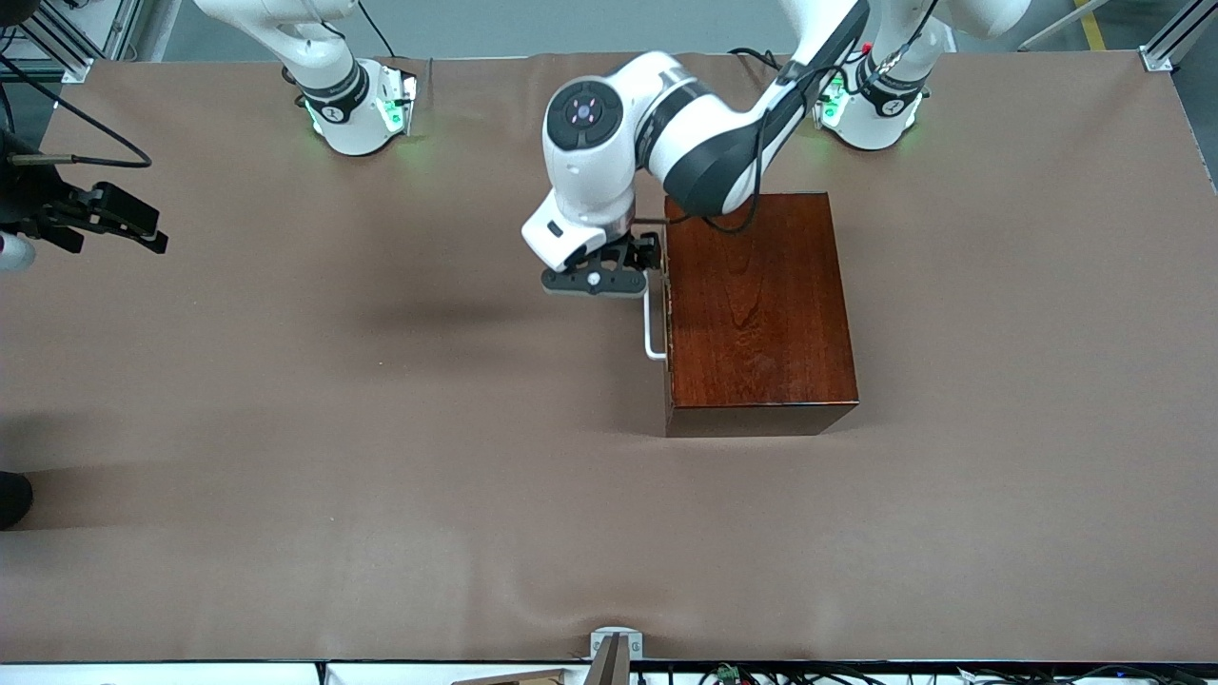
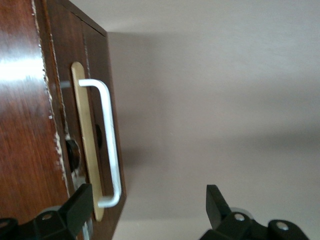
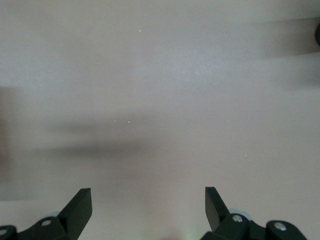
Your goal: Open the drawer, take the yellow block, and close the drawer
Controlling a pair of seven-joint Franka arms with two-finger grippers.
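Hovering just in front of the drawer [image 1: 667, 285], the left hand [image 1: 598, 282] hangs well above the worktop [image 1: 381, 495] with its fingers [image 2: 80, 207] spread wide and nothing between them. In the left wrist view one finger sits close against the drawer's dark front, by one end of the white loop handle [image 2: 109, 145], while the other finger stands out over bare brown cloth; the handle lies between the two but neither finger touches it. The left arm reaches in from its base over the box's edge farthest from the front camera.

The drawer is shut, its front flush with the glossy reddish-brown wooden box [image 1: 756, 304]. The front faces the right arm's end of the worktop, and the cloth on that side is open and bare. The handle is a slim white bar standing off a pale oval plate, and the finish along the box's upper edge above the drawer is chipped, showing pale flecks. The yellow block is not in sight.

The right hand [image 1: 114, 219] waits in the air over the worktop's edge at the right arm's end, its fingers [image 3: 80, 205] wide apart and empty.
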